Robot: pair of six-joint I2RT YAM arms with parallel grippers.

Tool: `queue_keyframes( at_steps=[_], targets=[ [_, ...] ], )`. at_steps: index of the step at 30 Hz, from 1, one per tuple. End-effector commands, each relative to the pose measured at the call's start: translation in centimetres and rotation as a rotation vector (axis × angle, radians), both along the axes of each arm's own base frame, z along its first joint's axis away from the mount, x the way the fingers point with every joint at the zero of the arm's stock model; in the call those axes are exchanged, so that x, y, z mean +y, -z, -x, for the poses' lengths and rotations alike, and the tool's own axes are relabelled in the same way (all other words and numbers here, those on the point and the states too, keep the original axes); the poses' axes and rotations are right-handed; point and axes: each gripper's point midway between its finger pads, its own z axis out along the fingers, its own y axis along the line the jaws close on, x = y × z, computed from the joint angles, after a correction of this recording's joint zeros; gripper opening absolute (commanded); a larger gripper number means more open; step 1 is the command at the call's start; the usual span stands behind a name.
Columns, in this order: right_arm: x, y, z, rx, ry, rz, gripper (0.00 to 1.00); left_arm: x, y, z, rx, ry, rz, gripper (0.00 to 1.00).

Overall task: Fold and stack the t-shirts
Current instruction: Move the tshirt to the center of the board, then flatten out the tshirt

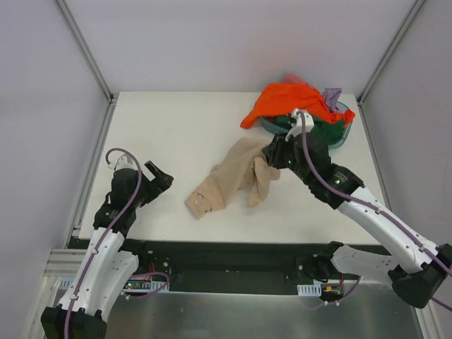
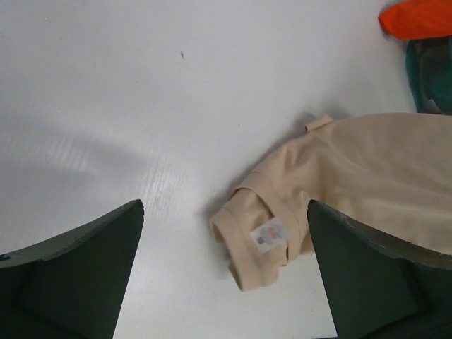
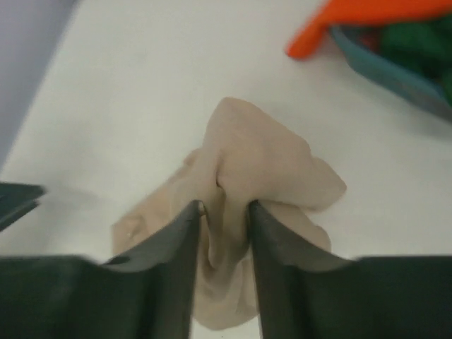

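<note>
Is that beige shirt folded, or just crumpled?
Crumpled. The beige shirt is bunched and twisted, partly lifted off the table, its collar tag showing, and the right hand pinches a ridge of its cloth.

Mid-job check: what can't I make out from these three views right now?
- Top view: the orange shirt covers much of the teal basin; shirt count inside unclear.
- Top view: the right gripper hides where it pinches the tan shirt.
- Left wrist: the neck label print is too small; frame edge cuts the shirt.
</note>
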Motion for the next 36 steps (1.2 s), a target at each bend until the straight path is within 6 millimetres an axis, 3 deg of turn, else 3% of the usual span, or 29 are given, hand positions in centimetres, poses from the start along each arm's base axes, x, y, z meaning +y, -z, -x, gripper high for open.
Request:
queue_keyframes(
  at_steps=[1,3,4,8,11,17,22,23,24,25,29,36],
  targets=[
    [-8.6,5.7,-1.1,0.04,0.402,0.121,0.48,-0.3,-0.1,-0.3,0.049,-0.006,0.024,0.99],
    [-11.9,8.6,-0.5,0.107,0.52,0.199,0.89,-1.4,0.4,-0.3,0.099,0.047,0.053,0.99],
    [-12.8,9.5,0.0,0.136,0.539,0.226,0.96,-1.9,0.7,-0.2,0.124,0.069,0.068,0.99],
    [-14.3,12.2,1.8,0.206,0.536,0.303,0.96,-4.2,2.2,-0.5,0.216,0.176,0.145,0.98],
    [-14.7,14.5,3.0,0.247,0.516,0.325,0.96,-6.8,3.1,-0.4,0.264,0.293,0.217,0.9],
    [-15.6,18.3,4.9,0.284,0.484,0.341,0.96,-9.5,5.7,-0.3,0.362,0.375,0.201,0.74],
    [-15.9,20.1,6.2,0.294,0.444,0.344,0.96,-11.3,7.0,-0.7,0.429,0.428,0.172,0.41],
    [-16.0,20.2,6.4,0.291,0.444,0.338,0.96,-11.4,7.4,-0.8,0.45,0.431,0.176,0.27],
    [-16.1,20.4,6.6,0.29,0.443,0.333,0.96,-11.5,7.6,-0.9,0.459,0.435,0.176,0.06],
    [-16.2,20.7,6.9,0.293,0.441,0.327,0.96,-11.6,8.0,-0.8,0.48,0.435,0.181,0.0],
    [-15.8,21.6,7.8,0.311,0.401,0.295,0.96,-11.8,8.0,-1.0,0.485,0.44,0.184,0.0],
    [-15.2,24.2,9.8,0.422,0.357,0.266,0.98,-10.5,5.7,-1.8,0.357,0.386,0.13,0.0]
  ],
)
